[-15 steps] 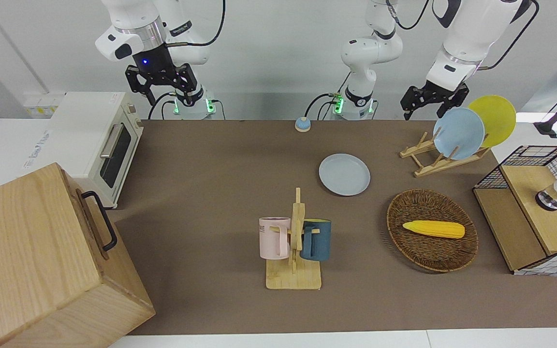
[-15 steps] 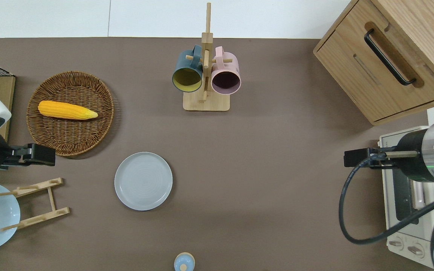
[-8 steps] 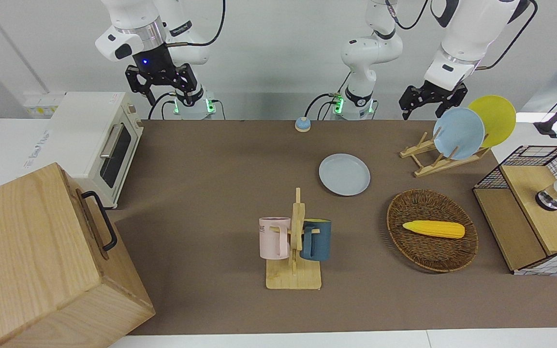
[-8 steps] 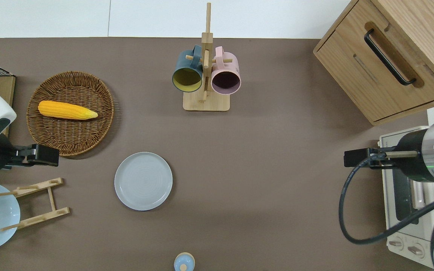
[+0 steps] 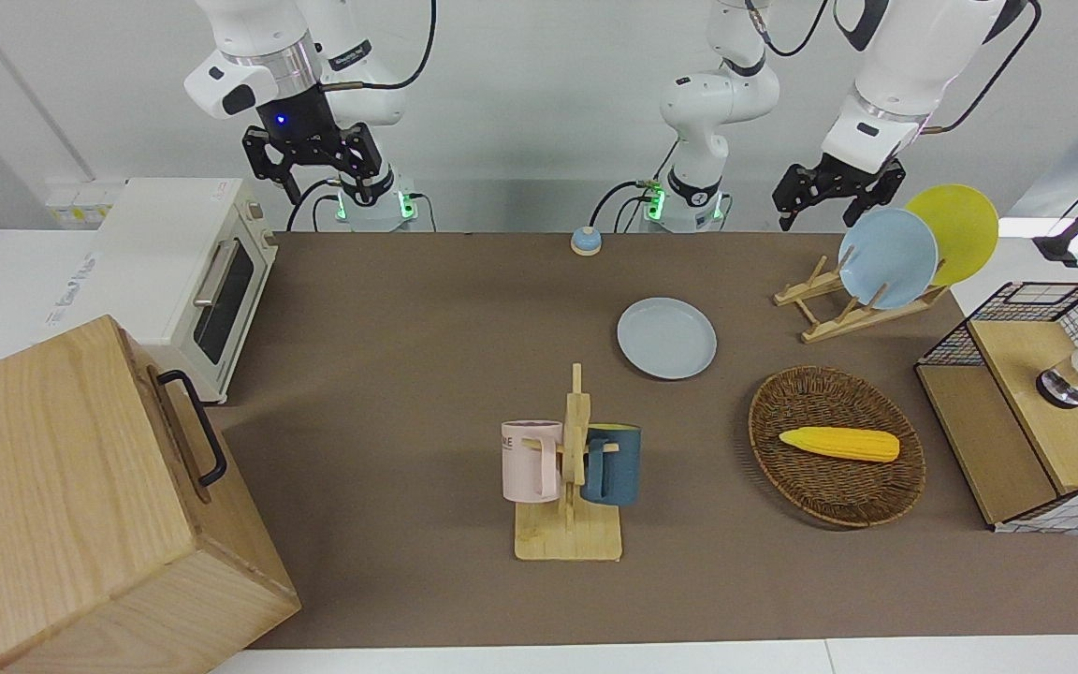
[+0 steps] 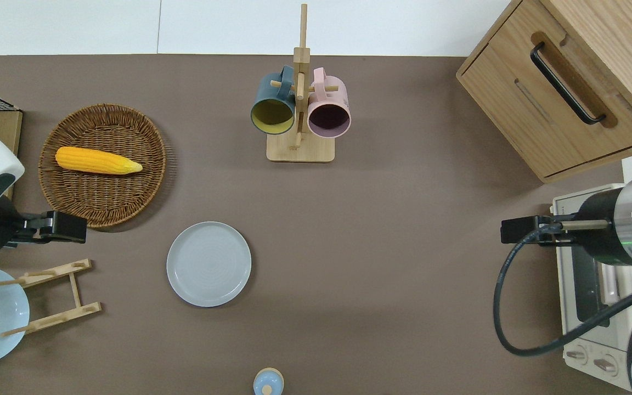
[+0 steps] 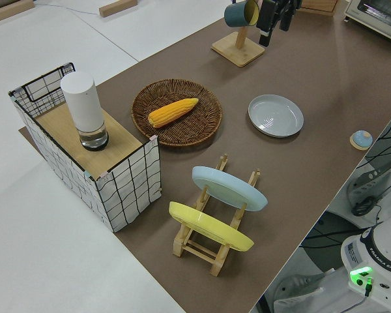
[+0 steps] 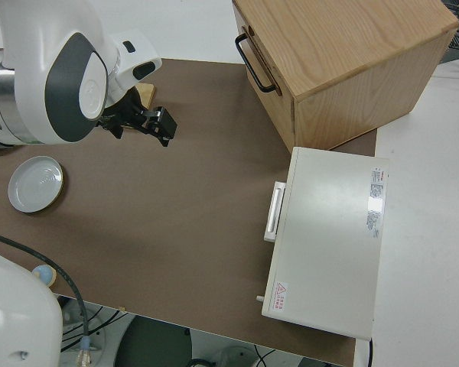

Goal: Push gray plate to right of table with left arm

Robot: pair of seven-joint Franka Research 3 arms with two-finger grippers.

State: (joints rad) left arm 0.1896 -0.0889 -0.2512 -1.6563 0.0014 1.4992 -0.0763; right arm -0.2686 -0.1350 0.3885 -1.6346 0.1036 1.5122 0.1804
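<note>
The gray plate [image 5: 666, 338] lies flat on the brown table [image 5: 408, 309], between the mug rack and the robots; it also shows in the overhead view [image 6: 209, 264], the left side view [image 7: 275, 115] and the right side view [image 8: 36, 183]. My left gripper [image 5: 817, 217] hangs open and empty in the air. In the overhead view it [image 6: 66, 227] is over the table between the wicker basket and the plate rack, apart from the plate, toward the left arm's end. My right gripper [image 5: 324, 185] is parked, open and empty.
A wicker basket [image 5: 773, 468] holds a corn cob [image 5: 838, 443]. A wooden rack [image 5: 829, 314] holds a sky-blue plate [image 5: 887, 257] and a yellow plate [image 5: 965, 229]. A mug rack [image 5: 569, 524] stands mid-table. A toaster oven [image 5: 193, 262] and a wooden cabinet [image 5: 80, 505] stand at the right arm's end.
My left gripper has drifted a little toward the gray plate and slightly upward. The plate and the right arm have not moved.
</note>
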